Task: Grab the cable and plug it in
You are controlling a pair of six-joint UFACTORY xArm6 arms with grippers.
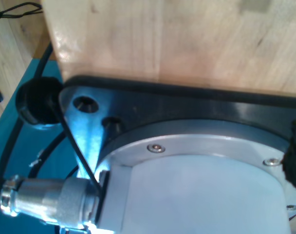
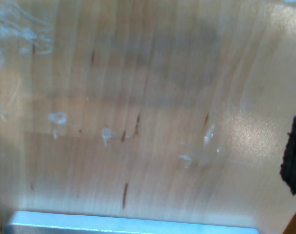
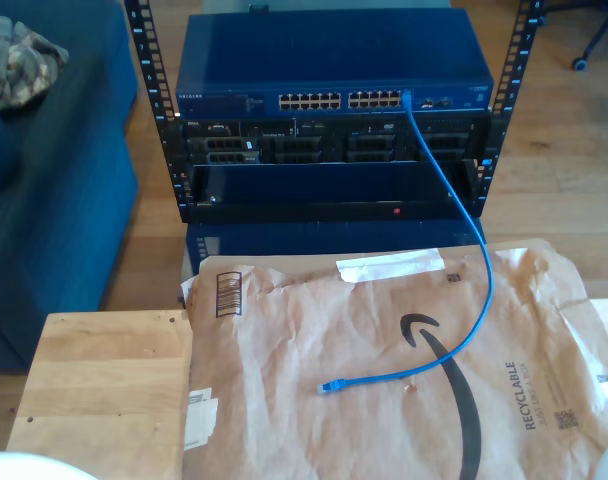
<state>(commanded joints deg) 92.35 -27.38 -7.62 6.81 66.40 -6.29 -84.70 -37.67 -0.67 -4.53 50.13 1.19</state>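
Observation:
The blue cable [image 3: 481,262] has one end plugged into a port at the right of the blue network switch [image 3: 334,70] in the exterior view. It hangs down, curves across a brown paper mailer [image 3: 384,370], and its free plug [image 3: 327,386] lies on the paper. My first gripper [image 1: 148,156] looks down on an arm's round grey base [image 1: 196,185] at a wooden table's edge, with a dark fingertip [image 1: 295,151] at the picture's rim. My second gripper [image 2: 148,151] hovers over bare scratched wood, its dark fingertips [image 2: 295,156] far apart with nothing between them.
The switch sits in a black rack [image 3: 329,160] above server units. A wooden tabletop [image 3: 104,380] lies at the exterior view's lower left, and blue upholstery [image 3: 44,190] is on its left. A metal connector [image 1: 50,200] and black cables [image 1: 77,146] are by the arm base.

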